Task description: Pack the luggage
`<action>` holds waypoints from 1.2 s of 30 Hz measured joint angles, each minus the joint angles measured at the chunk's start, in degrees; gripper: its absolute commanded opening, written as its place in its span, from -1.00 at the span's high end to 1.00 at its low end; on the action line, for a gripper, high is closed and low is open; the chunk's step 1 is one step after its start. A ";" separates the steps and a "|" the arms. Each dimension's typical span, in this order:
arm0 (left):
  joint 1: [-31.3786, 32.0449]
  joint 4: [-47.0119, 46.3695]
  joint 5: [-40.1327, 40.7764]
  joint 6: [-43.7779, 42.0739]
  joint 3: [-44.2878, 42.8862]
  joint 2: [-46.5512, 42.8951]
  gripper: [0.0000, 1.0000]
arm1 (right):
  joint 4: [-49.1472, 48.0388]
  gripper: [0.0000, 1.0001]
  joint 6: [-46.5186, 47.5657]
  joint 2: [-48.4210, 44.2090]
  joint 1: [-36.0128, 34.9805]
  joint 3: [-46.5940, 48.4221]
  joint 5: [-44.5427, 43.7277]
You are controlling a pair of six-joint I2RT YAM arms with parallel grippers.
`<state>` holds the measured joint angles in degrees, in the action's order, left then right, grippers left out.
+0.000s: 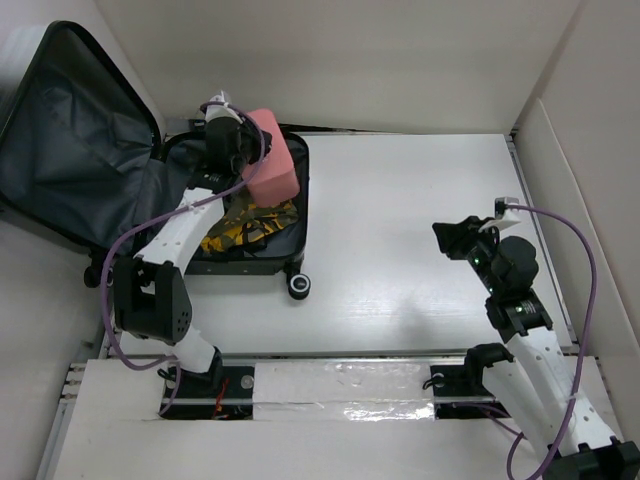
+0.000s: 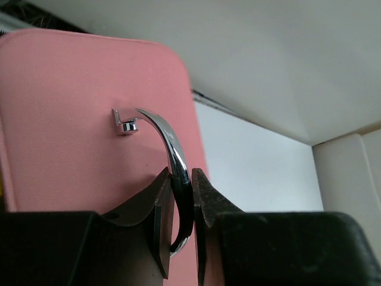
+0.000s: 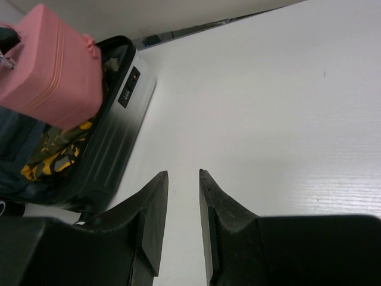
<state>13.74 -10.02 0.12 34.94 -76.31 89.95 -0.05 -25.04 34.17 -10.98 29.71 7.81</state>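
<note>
Now my left gripper (image 2: 181,180) pinches the pink case's (image 1: 272,160) metal handle (image 2: 171,143) over the open luggage (image 1: 262,266), upper left; my right gripper (image 3: 183,179), only a slit apart, holds nothing.

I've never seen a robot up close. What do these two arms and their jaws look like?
The left arm and right arm both have white links between bulky black joint housings. A purple cable loops along each. The jaws are matte black wedges, thick at the base, tapering to flat inner faces. No markings are readable.
</note>
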 measured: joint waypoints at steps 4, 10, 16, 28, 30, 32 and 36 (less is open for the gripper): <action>-0.83 1.25 0.55 -1.01 0.85 1.27 1.00 | -0.28 0.32 0.26 -0.02 0.00 -0.11 0.13; -4.17 -1.49 1.36 -1.03 4.66 0.85 1.00 | -0.66 0.32 0.44 0.85 -0.42 -0.55 0.22; -5.57 -0.15 2.69 -1.31 7.58 -3.63 1.00 | -0.66 0.32 0.46 0.98 -0.66 -0.57 0.35; -5.57 4.83 5.95 -4.96 7.48 -7.43 1.00 | -0.83 0.31 0.46 0.66 -1.03 -0.63 0.35; -5.84 5.42 6.16 -5.33 7.28 -7.43 1.00 | -0.81 0.31 0.46 0.66 -1.11 -0.63 0.39; -6.67 6.51 5.95 -5.60 6.69 -7.41 1.00 | -0.83 0.31 0.46 0.66 -1.11 -0.63 0.39; -8.92 7.82 5.79 -6.21 4.79 -7.41 1.00 | -0.85 0.31 0.44 0.70 -1.11 -0.66 0.39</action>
<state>4.82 -2.20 5.91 28.73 -71.53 82.54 -0.91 -24.60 34.87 -12.10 29.06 8.21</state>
